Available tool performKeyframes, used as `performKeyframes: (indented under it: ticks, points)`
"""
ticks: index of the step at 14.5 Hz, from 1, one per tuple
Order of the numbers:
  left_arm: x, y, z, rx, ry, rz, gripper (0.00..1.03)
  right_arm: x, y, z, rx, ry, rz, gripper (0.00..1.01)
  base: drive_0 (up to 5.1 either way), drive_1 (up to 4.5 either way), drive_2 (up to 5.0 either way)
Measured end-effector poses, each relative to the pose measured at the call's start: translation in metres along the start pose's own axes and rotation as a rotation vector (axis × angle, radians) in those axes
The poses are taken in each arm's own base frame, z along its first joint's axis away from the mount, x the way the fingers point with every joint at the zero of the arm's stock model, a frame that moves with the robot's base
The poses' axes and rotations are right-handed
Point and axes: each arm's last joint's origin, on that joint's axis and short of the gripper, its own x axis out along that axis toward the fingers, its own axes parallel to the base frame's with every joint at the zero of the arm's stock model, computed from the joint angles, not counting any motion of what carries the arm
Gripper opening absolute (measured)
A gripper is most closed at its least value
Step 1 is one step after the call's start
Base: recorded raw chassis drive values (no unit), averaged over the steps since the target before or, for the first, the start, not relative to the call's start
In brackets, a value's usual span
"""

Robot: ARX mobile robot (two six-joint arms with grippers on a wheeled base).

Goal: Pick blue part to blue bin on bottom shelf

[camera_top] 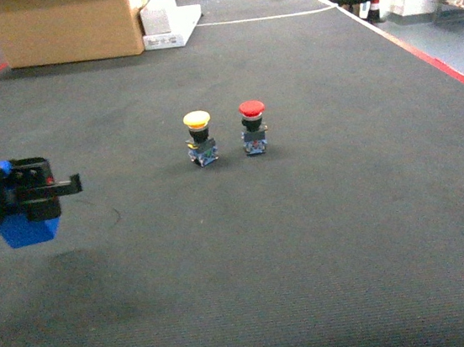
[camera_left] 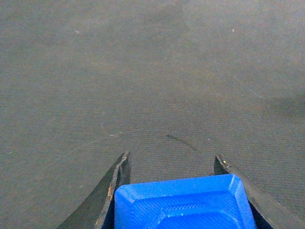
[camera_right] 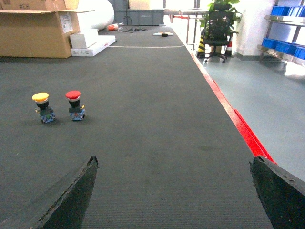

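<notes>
The blue moulded-plastic part (camera_left: 183, 202) sits between the two dark fingers (camera_left: 112, 191) of the left hand (camera_top: 37, 206), which is closed around it, so nothing lies between hand and part; in the left wrist view it fills the gap from one finger to the other, its longer side running across the hand. In the head view this hand hangs at the far left, above the dark ribbed table (camera_top: 325, 238), with the part showing as a blue block just under the fingers. The part has a flat top with bevelled edges and a raised, finely ribbed inner panel. The move to come turns on the way to the rack: the blue bins (camera_right: 285, 46) on a steel shelf show far off to the right, beyond the table's red edge (camera_right: 238, 121), well apart from the loaded hand. The right hand (camera_right: 174, 191) is wide open and holds nothing. A yellow-capped push button (camera_top: 200, 138) and a red-capped push button (camera_top: 252, 126) stand side by side mid-table.
</notes>
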Motion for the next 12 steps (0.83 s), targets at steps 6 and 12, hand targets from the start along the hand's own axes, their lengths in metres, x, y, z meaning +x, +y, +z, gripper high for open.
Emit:
performKeyframes:
  ticks: [6, 12]
  points:
    - [-0.145, 0.017, 0.038, -0.005, -0.122, -0.017, 0.44, 0.0, 0.0, 0.0, 0.0, 0.0, 0.0, 0.98, 0.0, 0.0, 0.0]
    - [-0.261, 0.032, 0.048, -0.058, -0.242, 0.025, 0.44, 0.0, 0.0, 0.0, 0.0, 0.0, 0.0, 0.98, 0.0, 0.0, 0.0]
